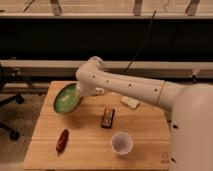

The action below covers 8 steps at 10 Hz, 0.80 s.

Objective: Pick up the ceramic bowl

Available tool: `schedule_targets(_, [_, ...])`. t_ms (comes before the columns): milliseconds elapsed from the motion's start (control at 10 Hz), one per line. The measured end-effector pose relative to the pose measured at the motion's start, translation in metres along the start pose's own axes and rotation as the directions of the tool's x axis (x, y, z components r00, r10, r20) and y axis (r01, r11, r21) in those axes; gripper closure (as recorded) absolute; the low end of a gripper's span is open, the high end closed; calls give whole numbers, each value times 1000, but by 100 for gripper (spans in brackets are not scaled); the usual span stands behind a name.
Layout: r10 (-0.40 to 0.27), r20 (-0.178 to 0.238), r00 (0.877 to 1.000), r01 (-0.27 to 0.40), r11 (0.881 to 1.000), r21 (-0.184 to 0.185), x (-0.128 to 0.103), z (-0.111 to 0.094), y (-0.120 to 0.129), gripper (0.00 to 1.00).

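The green ceramic bowl (66,99) hangs tilted above the left part of the wooden table (90,142), its inside facing the camera. My gripper (81,93) is at the bowl's right rim, at the end of the white arm (125,86), and holds the bowl off the table. The gripper's tips are hidden behind the arm's wrist and the bowl's rim.
A small white cup (121,143) stands at the front of the table. A dark rectangular packet (107,117) lies in the middle. A red-brown object (62,140) lies at the front left. A pale object (130,102) lies at the back right. A chair base (10,100) stands left.
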State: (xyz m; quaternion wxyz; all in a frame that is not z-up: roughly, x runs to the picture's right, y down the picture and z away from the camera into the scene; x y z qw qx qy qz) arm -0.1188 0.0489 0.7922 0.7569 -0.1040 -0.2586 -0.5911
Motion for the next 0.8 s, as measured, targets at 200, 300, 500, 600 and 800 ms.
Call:
schedule_targets(200, [-2, 6, 1000, 2, 1000, -3, 0, 6, 1, 100])
schedule_targets(300, [-2, 2, 1000, 2, 1000, 1, 2, 5, 4, 100])
schedule_targets(500, [-1, 4, 1000, 1, 1000, 3, 4, 2, 5, 100])
schedule_targets(600, [-5, 7, 1000, 5, 1000, 4, 4, 4, 4, 100])
schedule_targets(800, [-4, 7, 1000, 4, 1000, 4, 6, 4, 7, 100])
